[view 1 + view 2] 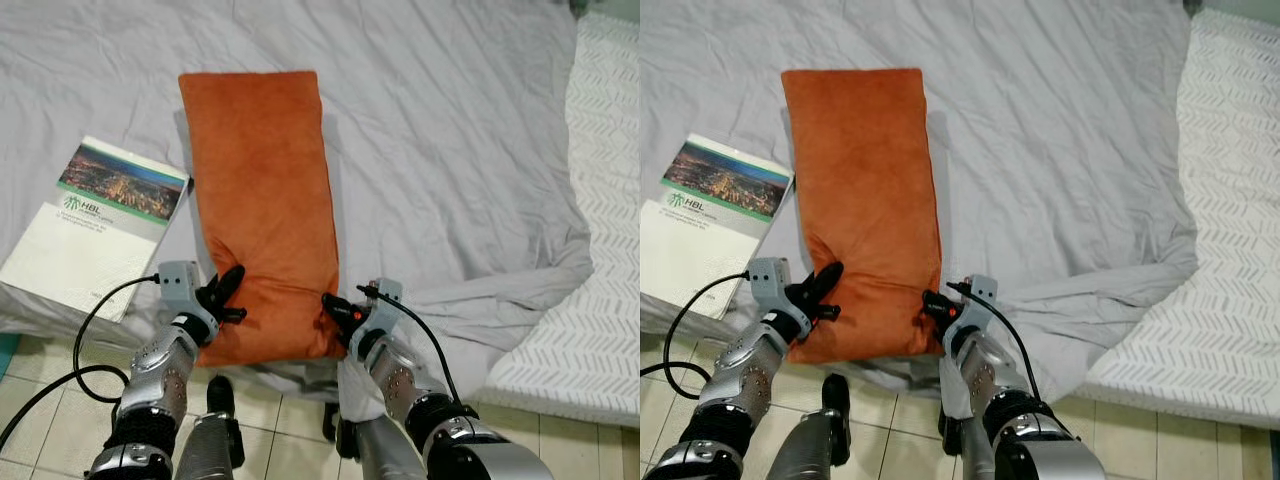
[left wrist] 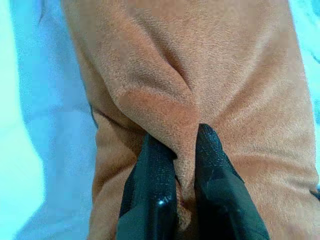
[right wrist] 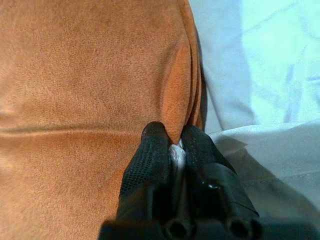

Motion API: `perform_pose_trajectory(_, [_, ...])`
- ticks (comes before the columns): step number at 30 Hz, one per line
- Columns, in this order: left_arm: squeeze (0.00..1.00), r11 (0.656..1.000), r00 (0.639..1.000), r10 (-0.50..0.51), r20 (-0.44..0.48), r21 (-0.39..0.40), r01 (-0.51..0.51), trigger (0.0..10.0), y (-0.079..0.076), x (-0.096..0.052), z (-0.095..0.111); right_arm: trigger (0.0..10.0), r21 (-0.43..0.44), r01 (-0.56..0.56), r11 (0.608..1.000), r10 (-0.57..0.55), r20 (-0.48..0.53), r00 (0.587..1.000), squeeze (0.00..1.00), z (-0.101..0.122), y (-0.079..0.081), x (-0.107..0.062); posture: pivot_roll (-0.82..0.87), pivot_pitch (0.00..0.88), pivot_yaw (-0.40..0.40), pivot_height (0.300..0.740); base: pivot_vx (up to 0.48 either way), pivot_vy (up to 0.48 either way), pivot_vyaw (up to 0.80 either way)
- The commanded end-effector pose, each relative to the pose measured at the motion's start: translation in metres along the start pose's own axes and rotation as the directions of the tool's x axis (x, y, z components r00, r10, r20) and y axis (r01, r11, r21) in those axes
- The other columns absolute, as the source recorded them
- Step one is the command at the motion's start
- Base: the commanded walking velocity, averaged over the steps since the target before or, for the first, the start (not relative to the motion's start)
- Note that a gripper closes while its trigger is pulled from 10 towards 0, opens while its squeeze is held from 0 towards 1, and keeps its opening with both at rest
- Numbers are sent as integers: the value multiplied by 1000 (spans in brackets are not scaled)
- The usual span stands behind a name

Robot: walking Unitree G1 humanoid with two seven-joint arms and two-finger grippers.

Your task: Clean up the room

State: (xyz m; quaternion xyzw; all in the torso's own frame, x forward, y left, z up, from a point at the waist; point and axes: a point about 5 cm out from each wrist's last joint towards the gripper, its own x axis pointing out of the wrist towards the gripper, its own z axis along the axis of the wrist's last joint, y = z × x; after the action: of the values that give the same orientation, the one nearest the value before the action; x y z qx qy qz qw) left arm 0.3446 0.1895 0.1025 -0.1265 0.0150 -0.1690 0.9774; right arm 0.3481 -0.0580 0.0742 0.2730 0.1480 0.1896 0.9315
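Both pincers pinch the pillow's [image 1: 262, 200] near end at the bed's [image 1: 450, 150] edge: left pincer [image 1: 228, 296] clamped on a fold at its left corner, right pincer [image 1: 335, 307] clamped on the right edge. Something white shows between the right fingers [image 3: 150, 160]; what it is I cannot tell. Beside the pillow lies a book [image 1: 95, 225], its near corner crossed by a cable.

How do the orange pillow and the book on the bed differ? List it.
1. The pillow is plain orange and soft; the book is flat, white, with a city photo on its cover.
2. The pillow is pinched at its near corners by the left tool and right tool; the book lies untouched.
Both rest on the grey sheet.
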Motion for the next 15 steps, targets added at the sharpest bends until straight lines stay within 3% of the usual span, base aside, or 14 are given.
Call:
perform_pose_trajectory(1, [0, 998, 988, -34, -150, 48, 41, 0, -3, -13, -31, 0, 78, 11, 997, -8, -29, 1000, 0, -23, 15, 0, 89, 412, -163, 740, 0, 0, 0])
perform_pose_trajectory(3, [0, 991, 992, -49, -115, 121, 63, 0, 0, -9, -13, 0, 61, 19, 998, -20, 31, 999, 0, -7, 9, 1, 101, 330, -157, 740, 0, 0, 0])
perform_pose_trajectory(5, [0, 988, 993, -54, -103, 137, 68, 0, 1, -7, -7, 0, 57, 28, 998, -31, 51, 998, 0, -1, 6, 1, 105, 306, -154, 740, 0, 0, 0])
perform_pose_trajectory(6, [0, 984, 994, -48, -97, 164, 64, 0, 3, -4, 0, 0, 56, 27, 998, -31, 74, 997, 0, 6, 5, 2, 110, 248, -144, 740, 0, 0, 0])
perform_pose_trajectory(10, [0, 960, 998, -59, -31, 273, 65, 0, 9, 9, 40, 0, 27, -27, 999, 21, 221, 975, 0, 51, 17, 10, 104, 143, -120, 740, 0, 0, 0])
perform_pose_trajectory(15, [0, 943, 998, -65, -10, 326, 64, 0, 12, 16, 60, 0, -27, -63, 998, 68, 301, 951, 0, 80, 27, 13, 91, 57, -96, 740, 0, 0, 0])
